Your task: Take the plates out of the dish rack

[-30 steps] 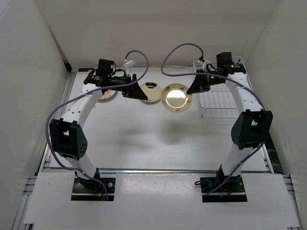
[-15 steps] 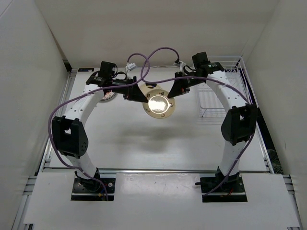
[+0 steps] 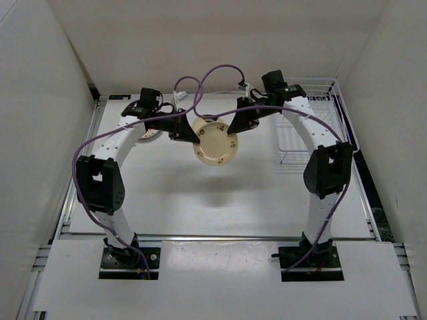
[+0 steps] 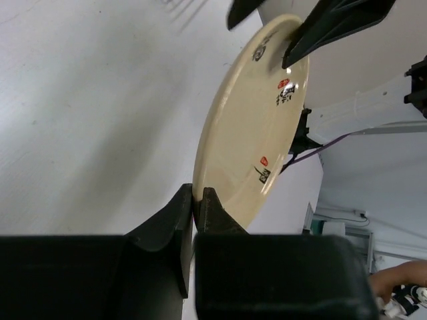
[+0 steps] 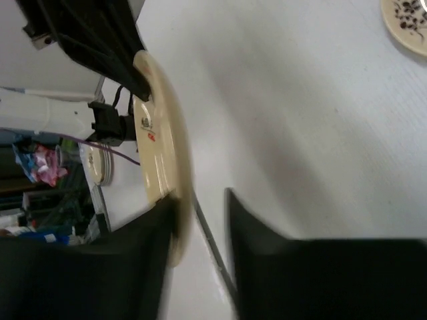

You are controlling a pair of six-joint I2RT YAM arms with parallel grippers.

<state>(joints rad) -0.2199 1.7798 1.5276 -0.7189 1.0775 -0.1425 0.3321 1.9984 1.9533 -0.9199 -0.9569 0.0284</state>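
A cream-yellow plate point(image 3: 215, 142) hangs on edge above the middle of the table, between both grippers. My left gripper point(image 3: 189, 131) is shut on its left rim; in the left wrist view the fingertips pinch the plate point(image 4: 257, 127) at the left gripper point(image 4: 197, 197). My right gripper point(image 3: 237, 126) is at the opposite rim. In the right wrist view its jaws stand apart, with the plate point(image 5: 160, 133) against one finger of the right gripper point(image 5: 200, 203). The white wire dish rack point(image 3: 303, 137) sits at the back right; no plates show in it.
A plate with an orange-red pattern point(image 3: 152, 134) lies at the back left, partly hidden by the left arm. Another plate with dark marks point(image 5: 407, 20) lies flat on the table. Purple cables loop above the grippers. White walls close in the table on three sides.
The right arm carried the cream plate leftward from beside the rack to the middle. The left gripper shut on its rim, and the right gripper's jaws came apart.
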